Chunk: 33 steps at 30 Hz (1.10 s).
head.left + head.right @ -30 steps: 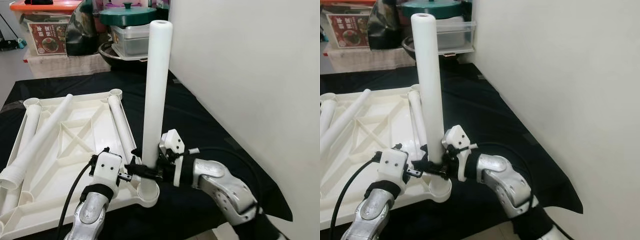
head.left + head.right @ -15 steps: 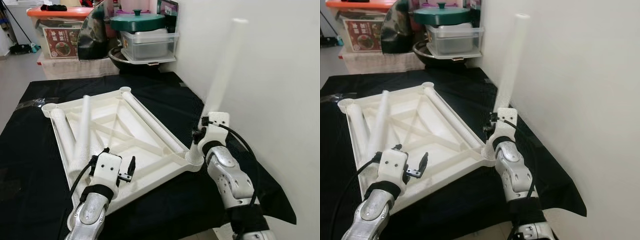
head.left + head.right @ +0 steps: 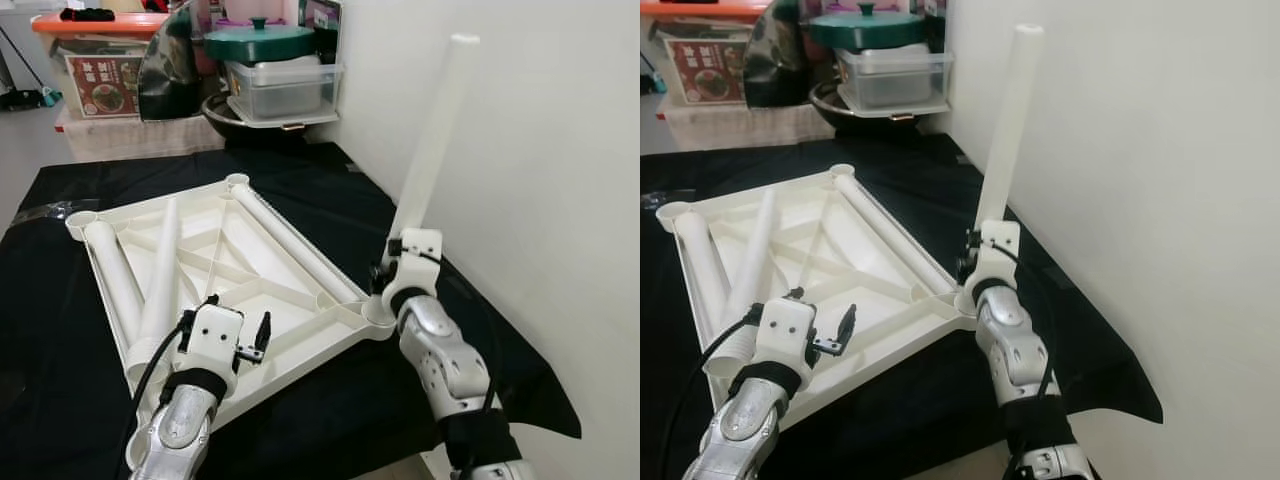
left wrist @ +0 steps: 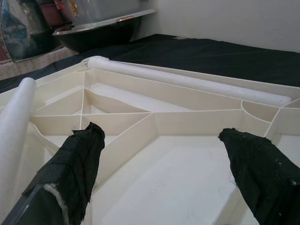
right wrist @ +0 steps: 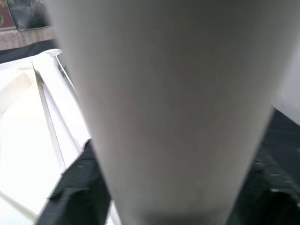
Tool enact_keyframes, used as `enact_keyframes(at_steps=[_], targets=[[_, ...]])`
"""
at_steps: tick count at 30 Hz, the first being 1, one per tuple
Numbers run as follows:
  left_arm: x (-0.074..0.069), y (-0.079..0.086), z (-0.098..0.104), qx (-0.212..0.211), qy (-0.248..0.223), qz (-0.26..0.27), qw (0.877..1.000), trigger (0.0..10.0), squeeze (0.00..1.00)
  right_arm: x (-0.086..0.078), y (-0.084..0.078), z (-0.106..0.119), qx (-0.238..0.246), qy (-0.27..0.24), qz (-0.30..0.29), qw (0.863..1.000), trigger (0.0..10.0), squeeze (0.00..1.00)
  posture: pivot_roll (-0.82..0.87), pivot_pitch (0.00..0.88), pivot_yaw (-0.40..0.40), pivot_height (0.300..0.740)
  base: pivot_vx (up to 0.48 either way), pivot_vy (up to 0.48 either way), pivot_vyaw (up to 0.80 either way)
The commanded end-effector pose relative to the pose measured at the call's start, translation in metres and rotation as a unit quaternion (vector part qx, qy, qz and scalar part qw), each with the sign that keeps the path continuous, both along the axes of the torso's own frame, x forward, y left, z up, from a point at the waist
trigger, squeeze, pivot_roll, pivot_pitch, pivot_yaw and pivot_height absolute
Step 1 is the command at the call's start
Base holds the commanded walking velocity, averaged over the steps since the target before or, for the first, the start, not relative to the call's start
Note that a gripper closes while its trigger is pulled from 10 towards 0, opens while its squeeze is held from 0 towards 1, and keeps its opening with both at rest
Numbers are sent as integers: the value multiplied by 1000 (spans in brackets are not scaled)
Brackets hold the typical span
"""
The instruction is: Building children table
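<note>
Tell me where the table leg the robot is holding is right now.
The upright table leg stands in the right hand, at the tabletop's right corner socket, leaning slightly toward the white wall.

The right gripper [image 3: 385, 278] clamps the foot of a white table leg [image 3: 430, 150] that rises from it, tilted toward the wall, its base at the corner socket [image 3: 378, 312] just below the gripper. The upturned white tabletop [image 3: 230, 290] lies on black cloth [image 3: 330, 200]. The left gripper [image 3: 262, 330] hovers over the tabletop's near edge, fingers parted. Three loose legs [image 3: 160, 275] lie in the tabletop beyond it.
</note>
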<state>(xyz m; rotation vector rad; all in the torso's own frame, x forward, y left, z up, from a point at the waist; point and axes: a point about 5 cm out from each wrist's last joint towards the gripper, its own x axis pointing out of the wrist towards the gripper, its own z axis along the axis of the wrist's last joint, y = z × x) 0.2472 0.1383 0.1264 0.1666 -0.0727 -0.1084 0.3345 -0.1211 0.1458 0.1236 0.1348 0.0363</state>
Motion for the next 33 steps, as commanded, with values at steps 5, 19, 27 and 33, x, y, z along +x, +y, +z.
enact_keyframes(at_steps=[5, 19, 27, 33], targets=[[0, -1, -3, 5, 7, -3, 1000, 10000, 0, -9, -3, 23, 23, -64, 43, 997, 10000, 1000, 99, 0, -75, 740, 0, 0, 0], [-2, 2, -4, 6, 9, -2, 1000, 10000, 0, -76, -9, 20, 18, -42, 211, 976, 10000, 1000, 59, 0, -58, 740, 0, 0, 0], [2, 9, 11, 11, -37, 17, 999, 10000, 0, -95, -3, 7, -16, 16, 333, 943, 10000, 1000, 64, 0, -57, 740, 0, 0, 0], [3, 12, 16, 29, -56, 27, 998, 10000, 0, -92, 3, 11, -17, 17, 364, 931, 10000, 392, 87, 0, -65, 740, 0, 0, 0]])
